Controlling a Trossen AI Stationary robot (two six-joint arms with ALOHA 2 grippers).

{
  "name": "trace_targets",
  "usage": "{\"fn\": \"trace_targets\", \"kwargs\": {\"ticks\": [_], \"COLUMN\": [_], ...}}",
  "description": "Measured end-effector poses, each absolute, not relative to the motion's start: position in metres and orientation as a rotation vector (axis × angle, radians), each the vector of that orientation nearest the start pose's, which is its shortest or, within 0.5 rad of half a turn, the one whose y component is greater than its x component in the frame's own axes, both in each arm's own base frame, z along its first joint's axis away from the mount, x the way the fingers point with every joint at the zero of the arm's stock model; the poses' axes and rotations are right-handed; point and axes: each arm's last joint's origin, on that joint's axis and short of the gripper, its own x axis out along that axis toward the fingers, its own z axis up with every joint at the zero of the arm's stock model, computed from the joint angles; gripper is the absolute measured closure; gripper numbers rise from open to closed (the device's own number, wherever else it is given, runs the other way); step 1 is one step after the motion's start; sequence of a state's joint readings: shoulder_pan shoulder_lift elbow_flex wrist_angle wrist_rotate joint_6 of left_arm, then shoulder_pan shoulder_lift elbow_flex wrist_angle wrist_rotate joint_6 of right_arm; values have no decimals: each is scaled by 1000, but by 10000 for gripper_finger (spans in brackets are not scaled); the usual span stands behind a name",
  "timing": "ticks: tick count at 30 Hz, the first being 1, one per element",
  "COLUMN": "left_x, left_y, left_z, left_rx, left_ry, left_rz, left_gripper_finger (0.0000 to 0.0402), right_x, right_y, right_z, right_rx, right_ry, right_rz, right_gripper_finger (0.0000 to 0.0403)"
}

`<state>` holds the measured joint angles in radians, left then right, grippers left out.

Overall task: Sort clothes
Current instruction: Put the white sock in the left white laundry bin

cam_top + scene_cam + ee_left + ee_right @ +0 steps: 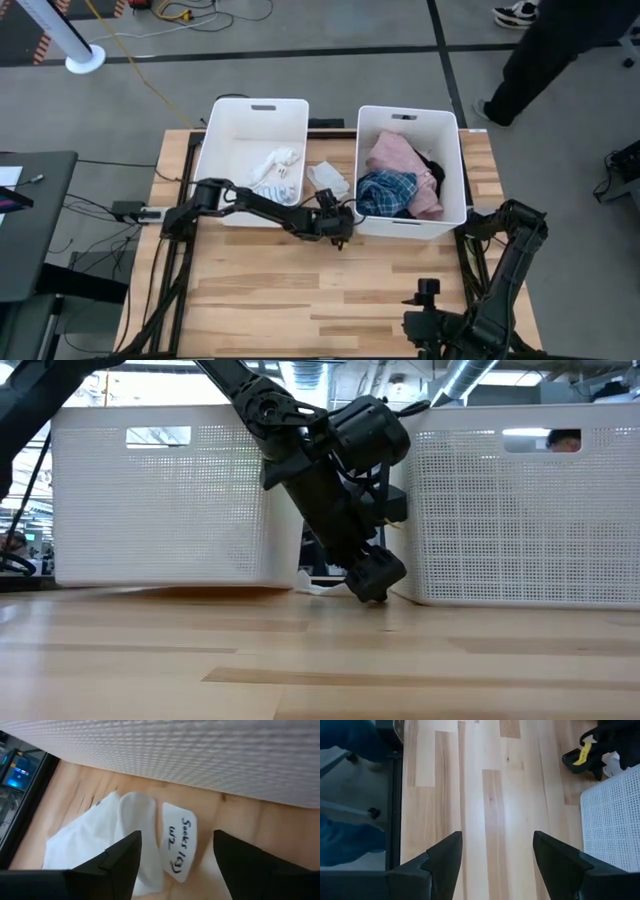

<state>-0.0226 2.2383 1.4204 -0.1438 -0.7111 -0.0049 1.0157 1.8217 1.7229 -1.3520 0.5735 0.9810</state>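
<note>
Nearly sorted: socks (pixel 277 170) lie in the left tub (pixel 228 120), garments (pixel 400 175) in the right tub (pixel 455 130). One white sock (pixel 95 845) remains on the tabletop (pixel 300 300) between tubs, left gripper (pixel 175 857) over it, jaws wide, empty. Right gripper (pixel 496 860) idles open near the right tub.

Pink (pixel 398 155) and blue plaid (pixel 385 190) garments fill one tub; white socks (pixel 328 180) lie between tubs.

In the low view the white sock (pixel 318 586) is mostly hidden behind the left gripper (pixel 372 588).
</note>
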Motion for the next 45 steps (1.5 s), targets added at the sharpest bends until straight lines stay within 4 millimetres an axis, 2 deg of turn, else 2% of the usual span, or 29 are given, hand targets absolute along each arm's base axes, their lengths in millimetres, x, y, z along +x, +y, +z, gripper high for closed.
{"fn": "trace_targets", "kwargs": {"ticks": [3, 6, 8, 12, 14, 25, 34, 38, 45], "left_x": [445, 444, 444, 445, 445, 439, 423, 417, 405], "left_y": [15, 18, 17, 10, 4, -43, -97, -115, -146], "left_z": [98, 97, 97, 96, 96, 100, 138, 155, 157], "left_rx": [337, 330, 334, 370, 406, 470, 476, 443, 374], "left_ry": [937, 962, 974, 993, 996, 1004, 943, 903, 921], "left_rz": [644, 600, 558, 459, 434, 312, 147, 68, -108], "left_gripper_finger": [182, 220, 262, 376, 392, 401, 401, 401, 401], "right_x": [195, 195, 195, 195, 195, 194, 194, 196, 201], "right_y": [287, 287, 287, 287, 287, 288, 287, 289, 293], "right_z": [303, 303, 303, 303, 303, 304, 303, 304, 305], "right_rx": [-148, -144, -140, -140, -139, -124, -131, -128, -137], "right_ry": [1018, 1016, 1015, 1015, 1015, 1013, 1014, 1000, 952], "right_rz": [-154, -153, -156, -156, -157, -165, -167, -143, -101], "right_gripper_finger": [143, 143, 143, 143, 143, 143, 143, 143, 143]}}
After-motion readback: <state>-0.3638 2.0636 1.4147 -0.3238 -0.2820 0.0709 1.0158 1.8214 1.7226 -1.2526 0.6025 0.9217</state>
